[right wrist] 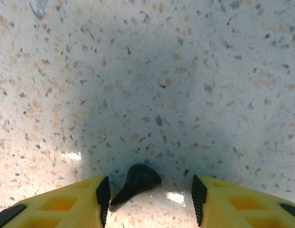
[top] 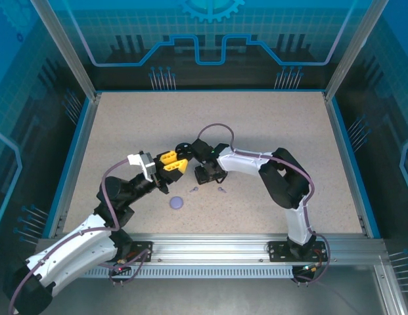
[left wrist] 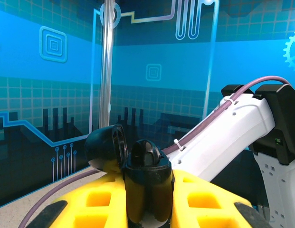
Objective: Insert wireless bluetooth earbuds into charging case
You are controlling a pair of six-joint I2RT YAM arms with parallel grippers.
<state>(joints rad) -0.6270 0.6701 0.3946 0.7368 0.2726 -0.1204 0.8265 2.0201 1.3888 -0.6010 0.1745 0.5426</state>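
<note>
While the left gripper (left wrist: 148, 190) clamps the open-lidded black round charging case (left wrist: 145, 159), the right gripper (right wrist: 149, 199), jaws spread, should centre over the black stemmed earbud (right wrist: 137, 180) on the speckled table (right wrist: 161, 71) before closing.

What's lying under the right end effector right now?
A black earbud lies on the table between the open fingers of the right end effector. The table beneath those fingers is otherwise bare.

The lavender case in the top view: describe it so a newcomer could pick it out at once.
On the speckled table, find where the two arms meet. Just nearer the bases than the left hand lies the lavender case: a flat round disc, far bigger than the two tiny lavender earbuds to its right.
</note>
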